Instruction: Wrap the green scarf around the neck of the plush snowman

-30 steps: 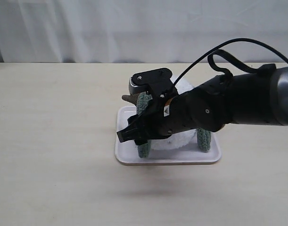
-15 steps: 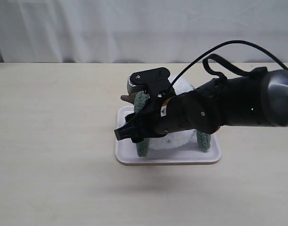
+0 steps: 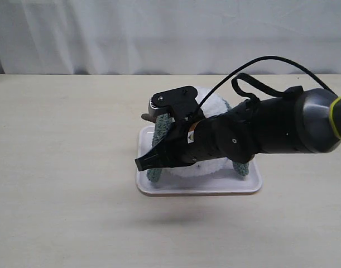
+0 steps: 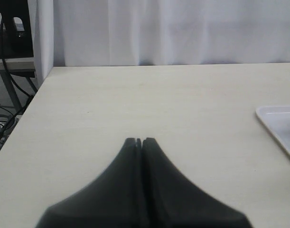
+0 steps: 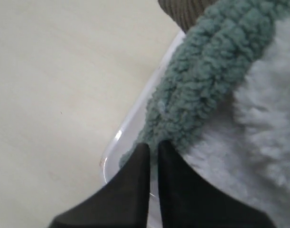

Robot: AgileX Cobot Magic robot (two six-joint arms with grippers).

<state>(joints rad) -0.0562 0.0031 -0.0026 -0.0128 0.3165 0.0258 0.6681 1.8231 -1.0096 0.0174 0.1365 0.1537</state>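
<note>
The plush snowman (image 3: pixel 210 104) lies on a white tray (image 3: pixel 215 188), mostly hidden behind my right arm. The green scarf (image 3: pixel 159 131) is draped over it: one strand slants down the left side and the other end (image 3: pixel 241 167) hangs at the right. My right gripper (image 3: pixel 141 163) reaches across the snowman to the left strand's lower end. In the right wrist view this gripper (image 5: pixel 153 145) is shut, with the tip of the scarf (image 5: pixel 201 80) pinched between its fingertips, beside the white plush (image 5: pixel 258 128). My left gripper (image 4: pixel 139 140) is shut and empty over bare table.
A brown corduroy twig arm (image 3: pixel 147 116) pokes out left of the scarf. The tray's rim (image 5: pixel 135 118) runs just beside the right fingertips. In the left wrist view the tray's corner (image 4: pixel 277 123) shows off to one side. A white curtain hangs behind the table.
My right gripper has closed on the scarf's left end and shifted slightly left. That strand, which hung straight down before, now slants toward the tray's left edge.
</note>
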